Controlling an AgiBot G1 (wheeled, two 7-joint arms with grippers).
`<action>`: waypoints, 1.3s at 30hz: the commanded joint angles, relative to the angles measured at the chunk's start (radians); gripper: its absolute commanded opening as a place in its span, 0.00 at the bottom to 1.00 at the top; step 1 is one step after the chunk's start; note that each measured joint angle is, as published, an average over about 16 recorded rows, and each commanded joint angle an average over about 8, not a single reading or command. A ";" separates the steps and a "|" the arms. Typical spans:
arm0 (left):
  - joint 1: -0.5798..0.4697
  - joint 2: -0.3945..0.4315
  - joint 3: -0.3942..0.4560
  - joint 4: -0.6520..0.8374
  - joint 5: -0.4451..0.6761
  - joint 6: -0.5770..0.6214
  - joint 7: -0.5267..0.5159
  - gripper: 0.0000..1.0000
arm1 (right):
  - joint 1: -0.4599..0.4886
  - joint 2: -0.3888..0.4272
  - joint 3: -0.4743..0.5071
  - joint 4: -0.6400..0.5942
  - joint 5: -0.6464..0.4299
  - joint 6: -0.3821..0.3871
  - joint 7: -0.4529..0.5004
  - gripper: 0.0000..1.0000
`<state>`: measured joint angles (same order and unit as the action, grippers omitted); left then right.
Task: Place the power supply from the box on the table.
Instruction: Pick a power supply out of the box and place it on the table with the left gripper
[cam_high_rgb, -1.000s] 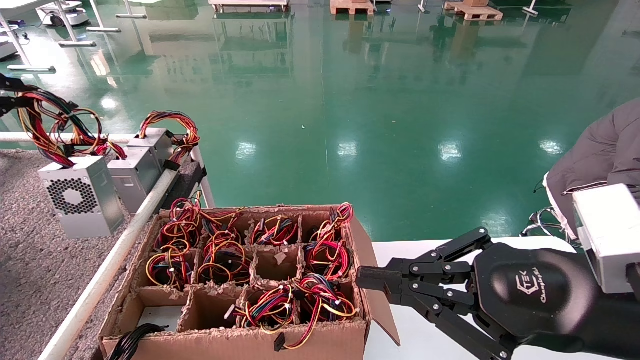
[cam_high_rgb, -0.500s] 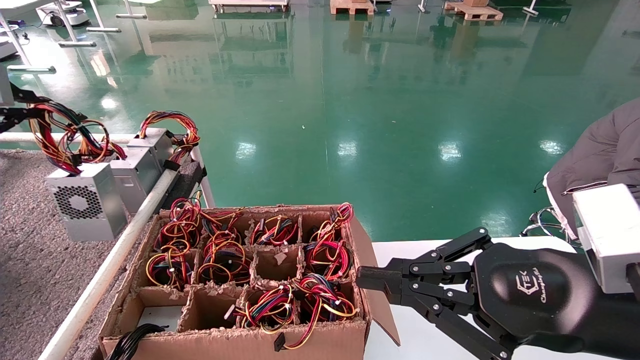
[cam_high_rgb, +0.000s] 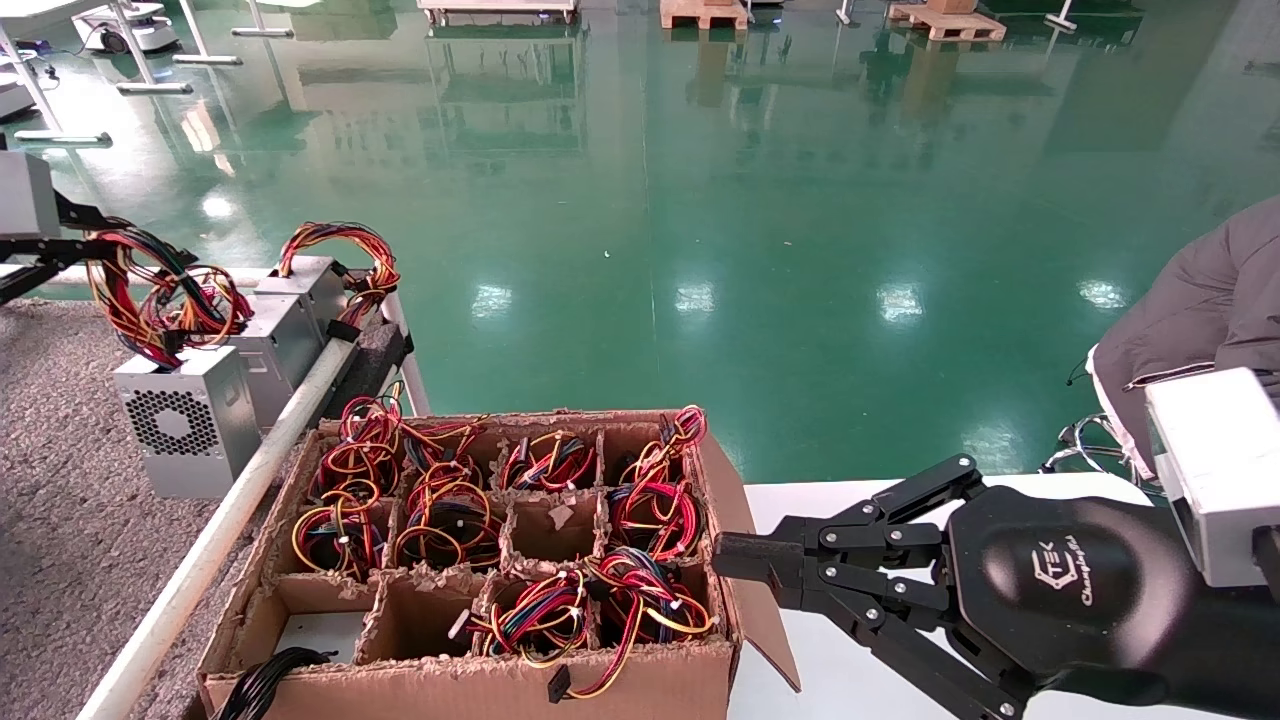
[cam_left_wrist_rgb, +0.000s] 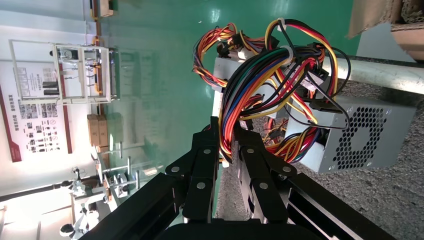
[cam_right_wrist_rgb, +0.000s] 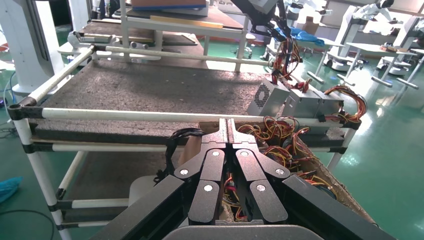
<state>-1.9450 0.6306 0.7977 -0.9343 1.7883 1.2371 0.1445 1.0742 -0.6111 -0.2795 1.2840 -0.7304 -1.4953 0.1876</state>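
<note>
silver-grey power supply with honeycomb grille, red-yellow-orange-black wires; brown box; grey table

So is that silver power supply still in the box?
Out. The power supply is over the grey table, its wires held by the left gripper.

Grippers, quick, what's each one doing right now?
Left gripper: shut on the wire bundle of the power supply above the table.
Right gripper: shut, holding nothing, beside the box.
</note>
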 joint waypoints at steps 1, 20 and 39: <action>0.003 0.002 0.002 0.001 -0.001 0.001 0.002 0.00 | 0.000 0.000 0.000 0.000 0.000 0.000 0.000 0.00; 0.027 -0.006 0.007 -0.018 -0.042 0.025 0.022 0.00 | 0.000 0.000 0.000 0.000 0.000 0.000 0.000 0.00; 0.056 -0.049 0.022 -0.051 -0.137 0.054 0.037 0.00 | 0.000 0.000 0.000 0.000 0.000 0.000 0.000 0.00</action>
<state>-1.8904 0.5825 0.8192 -0.9848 1.6550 1.2910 0.1801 1.0742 -0.6111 -0.2795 1.2840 -0.7304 -1.4953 0.1876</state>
